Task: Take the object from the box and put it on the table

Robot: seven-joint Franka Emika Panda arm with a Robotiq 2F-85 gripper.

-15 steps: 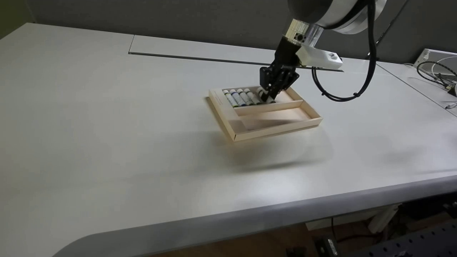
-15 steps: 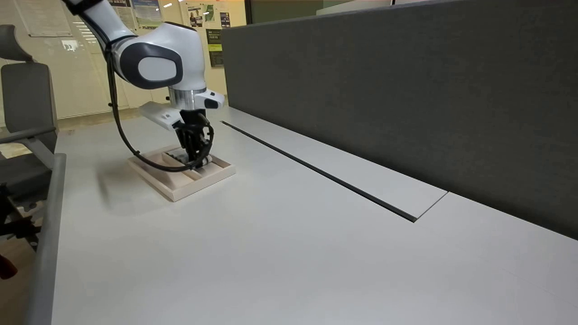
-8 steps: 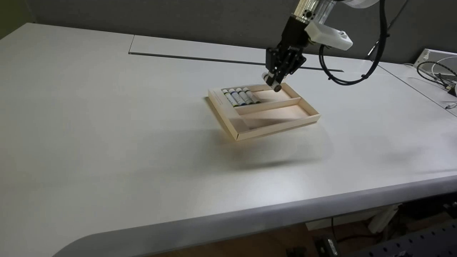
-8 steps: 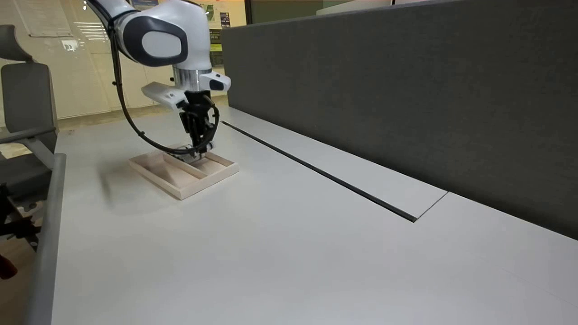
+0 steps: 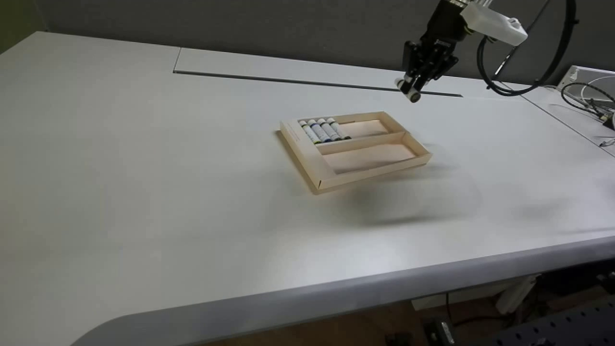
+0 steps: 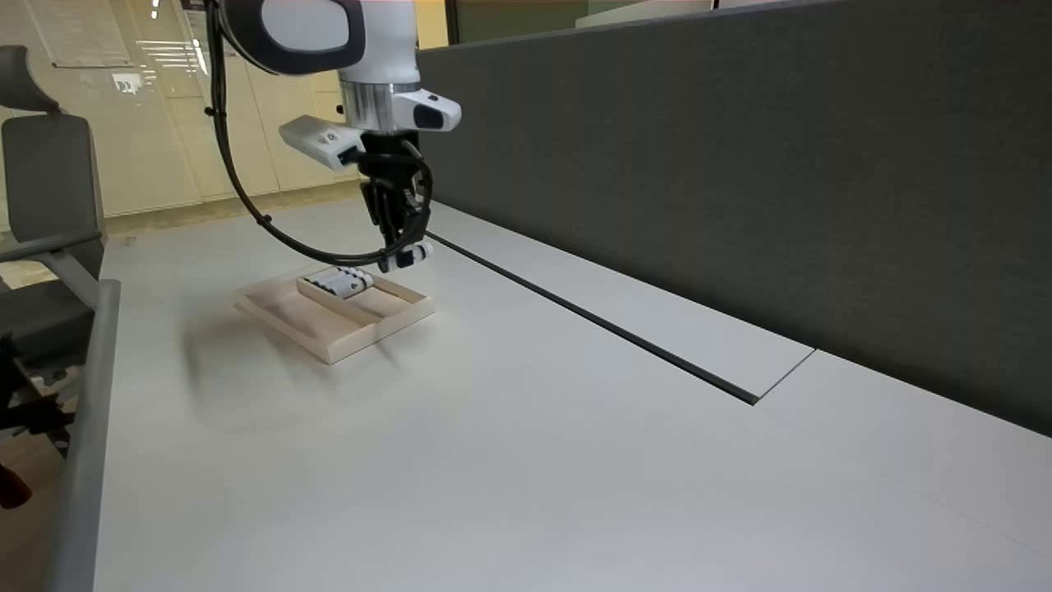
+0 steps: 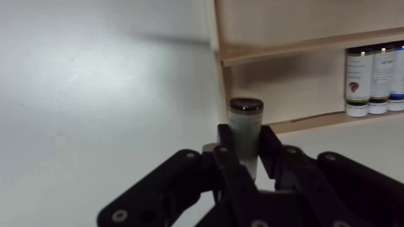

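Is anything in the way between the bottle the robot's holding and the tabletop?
Nothing visible. The gripper holds the bottle up in the air; the box sits close by on the table and is probably the main thing to steer around.

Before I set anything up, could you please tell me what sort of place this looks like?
Most likely an office, perhaps a lab: in an exterior view, a desk chair stands beside a broad white table, and a dark grey partition lines another side.
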